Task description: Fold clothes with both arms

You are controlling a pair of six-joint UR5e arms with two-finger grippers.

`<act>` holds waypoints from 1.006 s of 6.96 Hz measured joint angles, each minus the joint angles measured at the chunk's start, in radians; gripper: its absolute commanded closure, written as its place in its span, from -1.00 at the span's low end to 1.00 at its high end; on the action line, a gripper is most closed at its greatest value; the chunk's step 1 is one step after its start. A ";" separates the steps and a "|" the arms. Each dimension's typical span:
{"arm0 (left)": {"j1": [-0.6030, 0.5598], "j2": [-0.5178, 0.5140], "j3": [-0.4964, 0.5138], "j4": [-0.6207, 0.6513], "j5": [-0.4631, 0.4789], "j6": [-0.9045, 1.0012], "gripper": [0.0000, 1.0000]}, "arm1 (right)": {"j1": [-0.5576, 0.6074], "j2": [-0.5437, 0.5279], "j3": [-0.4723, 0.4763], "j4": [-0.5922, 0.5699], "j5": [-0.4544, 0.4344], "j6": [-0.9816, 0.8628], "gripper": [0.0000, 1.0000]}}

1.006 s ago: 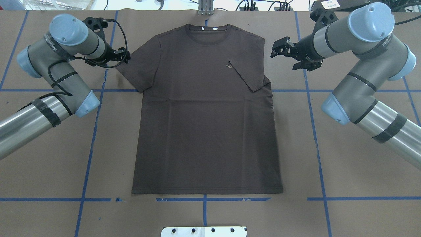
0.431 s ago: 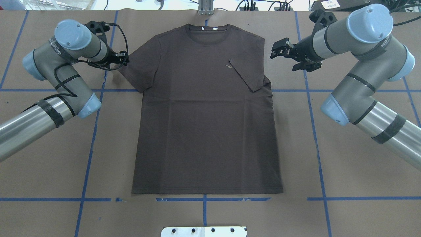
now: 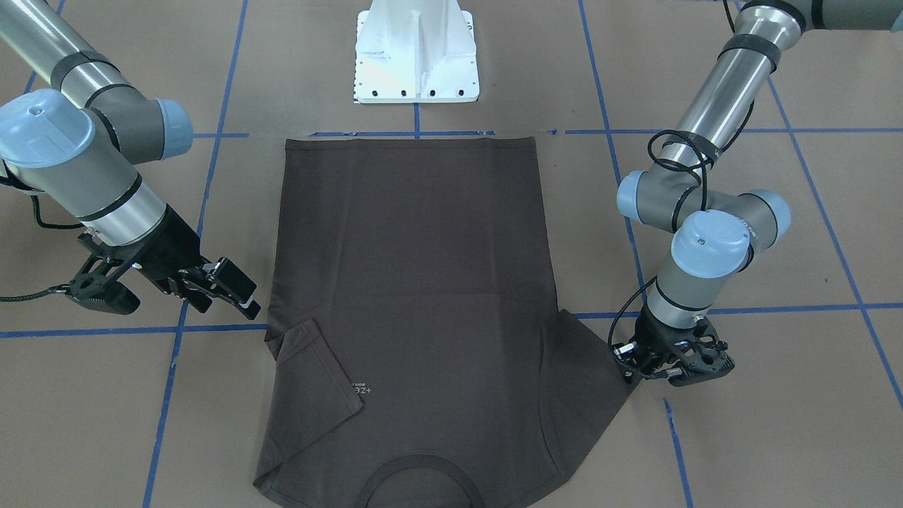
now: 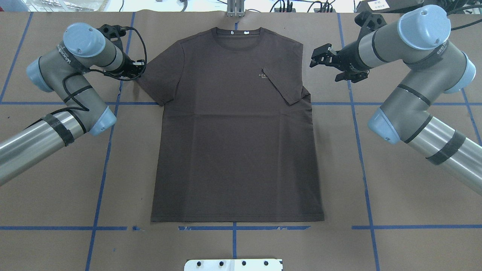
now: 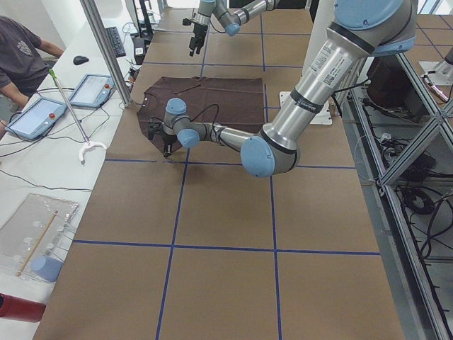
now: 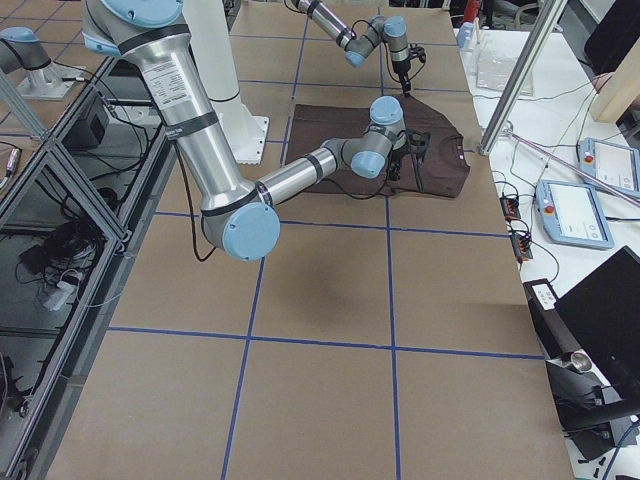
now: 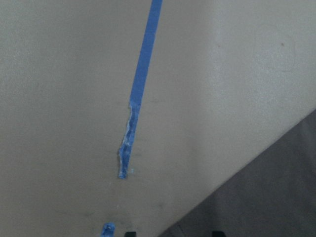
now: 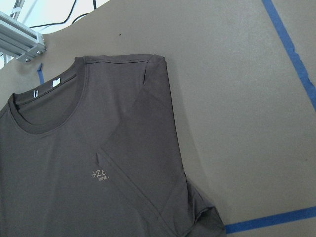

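Note:
The dark brown-grey T-shirt (image 4: 233, 150) lies flat, face up, with its collar at the far edge. One sleeve (image 4: 286, 86) is folded in over the chest beside the pale logo (image 4: 262, 76). The other sleeve (image 4: 154, 82) lies spread out. My left gripper (image 4: 140, 69) is low at that sleeve's outer tip and is open. In the left wrist view its two fingertips (image 7: 130, 233) show apart over the sleeve's edge (image 7: 266, 197). My right gripper (image 4: 319, 56) hangs open beside the shirt's other shoulder, holding nothing.
Blue tape lines (image 4: 101, 180) cross the brown table cover. The white pedestal base (image 3: 416, 56) stands just beyond the shirt's hem. An aluminium post (image 4: 235, 9) rises behind the collar. A person (image 5: 21, 49) sits at a side bench with tablets (image 5: 32, 117).
My left arm has swung a little and its gripper has dropped onto the tip of the spread sleeve. The right arm has hardly moved.

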 measured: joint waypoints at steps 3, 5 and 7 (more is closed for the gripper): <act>0.000 -0.061 -0.003 0.021 -0.008 -0.023 1.00 | -0.001 -0.005 -0.002 0.001 0.000 0.001 -1.00; 0.033 -0.170 0.001 0.057 -0.011 -0.140 1.00 | -0.003 -0.006 -0.001 0.001 0.000 0.005 -1.00; 0.085 -0.226 0.040 0.055 -0.006 -0.216 -0.05 | -0.012 -0.010 -0.005 0.003 -0.008 0.003 -1.00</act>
